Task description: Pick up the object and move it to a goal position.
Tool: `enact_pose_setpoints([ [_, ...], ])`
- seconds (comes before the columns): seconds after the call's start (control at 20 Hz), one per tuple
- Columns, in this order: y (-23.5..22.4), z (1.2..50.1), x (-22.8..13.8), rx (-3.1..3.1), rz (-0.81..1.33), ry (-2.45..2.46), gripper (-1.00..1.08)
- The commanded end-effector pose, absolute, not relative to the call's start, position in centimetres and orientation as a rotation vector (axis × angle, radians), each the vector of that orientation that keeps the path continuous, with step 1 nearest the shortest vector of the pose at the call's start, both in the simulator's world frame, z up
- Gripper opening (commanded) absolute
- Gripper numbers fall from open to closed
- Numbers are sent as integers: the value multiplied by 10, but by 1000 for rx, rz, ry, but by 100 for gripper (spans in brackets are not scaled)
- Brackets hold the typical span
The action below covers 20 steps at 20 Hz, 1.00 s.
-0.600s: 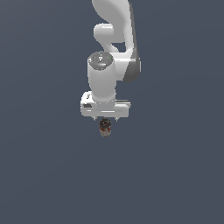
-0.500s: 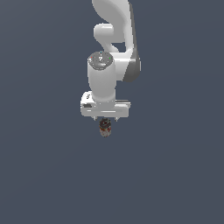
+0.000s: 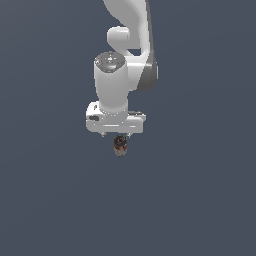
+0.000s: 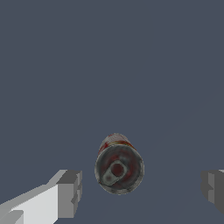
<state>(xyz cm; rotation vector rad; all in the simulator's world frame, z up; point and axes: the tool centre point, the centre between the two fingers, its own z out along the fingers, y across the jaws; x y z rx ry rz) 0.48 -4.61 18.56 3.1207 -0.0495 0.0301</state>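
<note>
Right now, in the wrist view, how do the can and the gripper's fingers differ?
The can is round with a red-and-white label and dark metal top; the fingers are blocky and plain grey. The can stands in the middle; the fingers sit wide apart on either side, not touching it.

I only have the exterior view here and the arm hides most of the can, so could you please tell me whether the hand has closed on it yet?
Observer: No. In the wrist view the hand is open, with a clear gap between each finger and the tin can.
Operator: Thank you. Is the can upright?
Observer: It looks so; the wrist camera faces its round metal lid, pull tab showing.
Operator: Is it centred between the fingers?
Observer: Not quite. It sits nearer the finger with the white housing than the opposite finger.
</note>
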Motion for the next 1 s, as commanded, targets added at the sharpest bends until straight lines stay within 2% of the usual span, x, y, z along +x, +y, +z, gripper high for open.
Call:
enact_pose_setpoints([
  [0.0,-46,186,5,3120,30,-47,100],
  [0.95,-45,170,-2,3113,19,243,100],
])
